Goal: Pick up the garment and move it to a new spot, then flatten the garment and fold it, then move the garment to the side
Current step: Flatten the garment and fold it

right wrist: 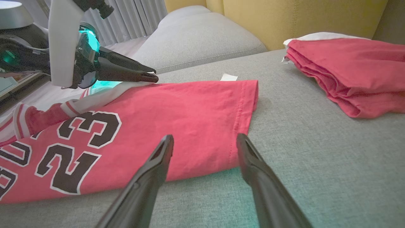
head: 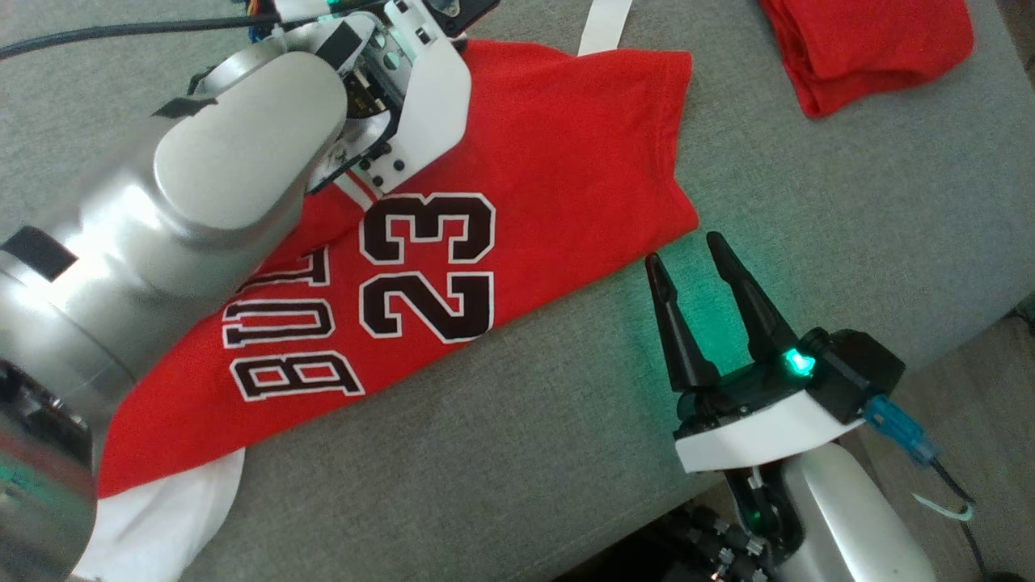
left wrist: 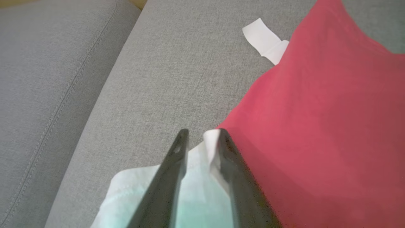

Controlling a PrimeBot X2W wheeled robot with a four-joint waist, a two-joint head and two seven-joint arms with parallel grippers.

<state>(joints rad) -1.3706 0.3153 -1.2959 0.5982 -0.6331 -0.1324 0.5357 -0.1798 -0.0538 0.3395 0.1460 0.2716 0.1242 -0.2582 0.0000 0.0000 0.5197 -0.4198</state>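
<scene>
The left gripper [left wrist: 202, 134] is closing on the jersey's [head: 566, 162] white edge [left wrist: 202, 190] for folding while the right gripper [head: 684, 249] is waiting wide open.

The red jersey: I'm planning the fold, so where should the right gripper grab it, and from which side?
Take the red jersey by its near hem corner, coming in low from the grey cushion side: that edge lies flat, free, facing the right gripper.
</scene>
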